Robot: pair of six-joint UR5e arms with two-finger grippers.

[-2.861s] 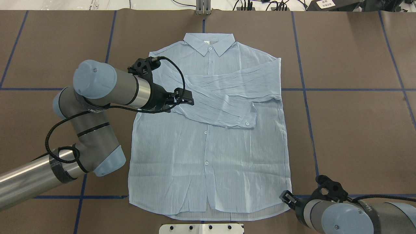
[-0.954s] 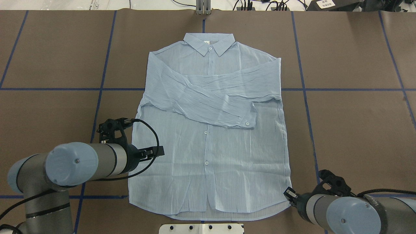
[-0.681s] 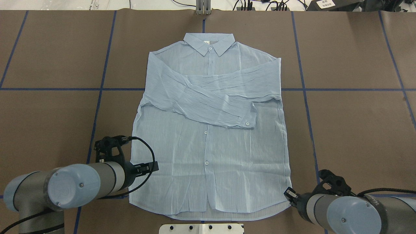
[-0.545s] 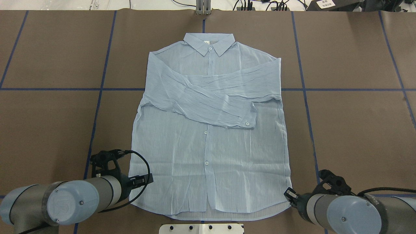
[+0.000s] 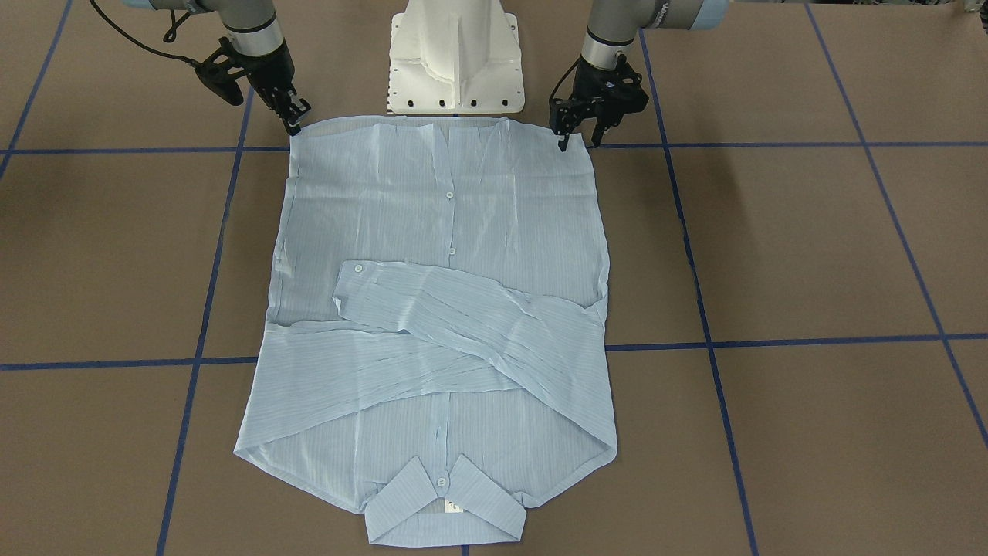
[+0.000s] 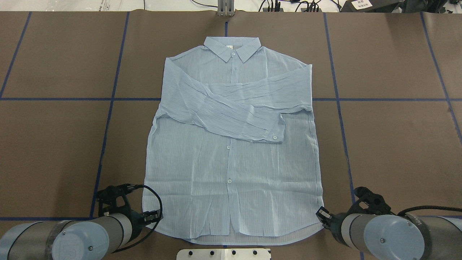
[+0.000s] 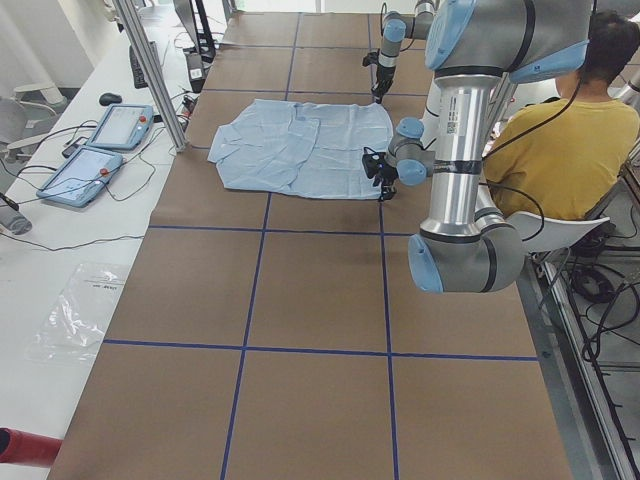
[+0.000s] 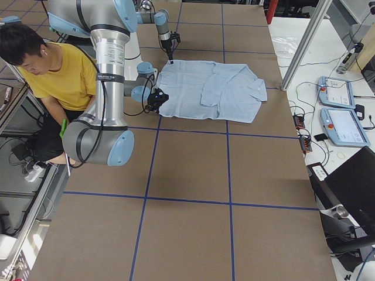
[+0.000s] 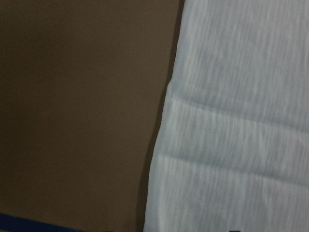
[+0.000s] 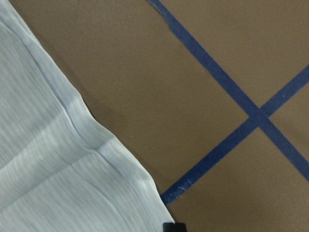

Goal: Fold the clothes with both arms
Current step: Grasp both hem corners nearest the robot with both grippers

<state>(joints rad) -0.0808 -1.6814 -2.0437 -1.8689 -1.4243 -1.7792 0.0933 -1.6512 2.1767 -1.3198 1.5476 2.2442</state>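
The pale-blue shirt lies flat and buttoned, collar at the far side, both sleeves crossed over the chest with one cuff on top. My left gripper hovers at the hem's left corner; in the front view the left gripper is open, fingers straddling the hem edge. The right gripper sits at the hem's right corner, and in the front view the right gripper is shut and pinches the cloth. The wrist views show the shirt edge and the shirt corner lying flat on the table.
The white pedestal base stands just behind the hem. A person in a yellow top sits behind the robot. Blue tape lines cross the brown table. Tablets and cables lie beyond the far edge.
The left arm has drawn back from the folded sleeve along the shirt's left edge to the hem corner. The right arm has barely shifted. The shirt lies the same.
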